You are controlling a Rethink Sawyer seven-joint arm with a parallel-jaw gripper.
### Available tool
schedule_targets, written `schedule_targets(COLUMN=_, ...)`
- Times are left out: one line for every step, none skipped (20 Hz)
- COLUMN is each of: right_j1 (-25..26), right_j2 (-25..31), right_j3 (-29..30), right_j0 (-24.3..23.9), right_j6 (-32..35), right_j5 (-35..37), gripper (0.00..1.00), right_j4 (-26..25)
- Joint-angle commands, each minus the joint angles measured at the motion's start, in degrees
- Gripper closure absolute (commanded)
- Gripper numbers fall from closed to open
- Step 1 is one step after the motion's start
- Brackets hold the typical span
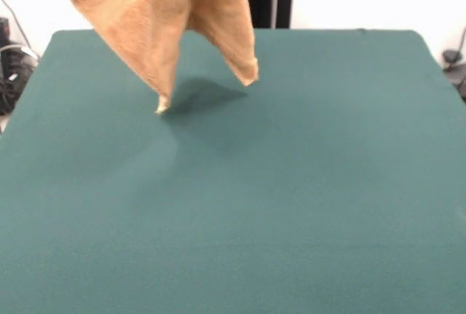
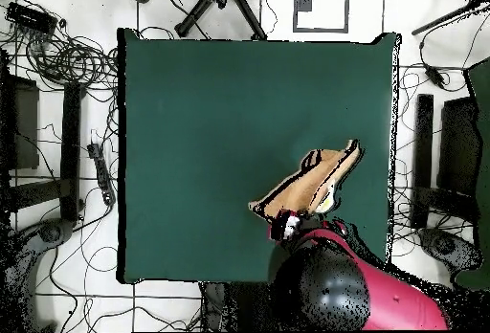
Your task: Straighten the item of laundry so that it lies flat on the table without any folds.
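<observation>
The large rectangular surface (image 1: 291, 205) with its dark green felt-like top lies almost wholly bare. In the front view the whole near half and the right side are free cloth, and only a soft shadow falls under the hanging laundry near the far edge. From overhead, the left, middle and far parts of the green top (image 2: 211, 128) are equally free, with all four edges in sight. Cables, stands and chair legs crowd the white floor just outside those edges.

The small orange-tan terry hand towel (image 1: 164, 15) is off the surface, hanging in the air above its far left part in the front view. It is draped in a hood-like fold, its top running out of the picture. Two corners hang down: one long point at the left reaching lowest, with a pale tip, and a shorter one to the right. Whether the lowest tip touches the green cloth cannot be told.

Only the overhead view shows the red and black arm (image 2: 383, 296), coming in from the near edge at the bottom right. There the towel (image 2: 311, 184) reads as a narrow slanted strip close to that edge, toward the right edge. The claw (image 2: 290, 224) sits at the strip's lower end beside a small white patch, pinching the towel.
</observation>
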Motion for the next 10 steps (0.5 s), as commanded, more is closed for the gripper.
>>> schedule_targets(right_j1=-1.72, right_j2=3.75, right_j3=7.82, right_j0=-2.08, right_j6=-4.64, right_j5=3.88, gripper=1.0, right_j4=3.06)
schedule_targets(right_j1=-2.08, right_j2=3.61, right_j3=8.33, right_j0=-2.18, right_j6=-4.8, right_j5=3.57, gripper=1.0, right_j4=2.81)
schedule_targets(right_j1=-2.23, right_j2=3.7, right_j3=8.65, right_j0=-2.35, right_j6=-4.9, right_j5=3.24, gripper=1.0, right_j4=2.71)
schedule_targets(right_j1=-2.36, right_j2=3.85, right_j3=9.04, right_j0=-2.53, right_j6=-4.93, right_j5=2.84, gripper=1.0, right_j4=2.74)
schedule_targets(right_j1=-2.5, right_j2=4.03, right_j3=9.4, right_j0=-2.91, right_j6=-5.27, right_j5=2.45, gripper=1.0, right_j4=2.83)
schedule_targets(right_j1=-2.67, right_j2=4.2, right_j3=9.85, right_j0=-3.08, right_j6=-5.33, right_j5=1.88, gripper=1.0, right_j4=2.97)
schedule_targets(right_j1=-2.69, right_j2=4.31, right_j3=9.85, right_j0=-3.19, right_j6=-5.22, right_j5=2.08, gripper=1.0, right_j4=3.0)
schedule_targets(right_j1=-2.85, right_j2=4.3, right_j3=9.91, right_j0=-3.17, right_j6=-5.04, right_j5=2.06, gripper=1.0, right_j4=2.81)
schedule_targets(right_j1=-2.98, right_j2=4.26, right_j3=9.93, right_j0=-3.12, right_j6=-4.86, right_j5=2.24, gripper=1.0, right_j4=2.66)
schedule_targets(right_j1=-3.03, right_j2=4.29, right_j3=9.91, right_j0=-3.03, right_j6=-4.71, right_j5=2.33, gripper=1.0, right_j4=2.52)
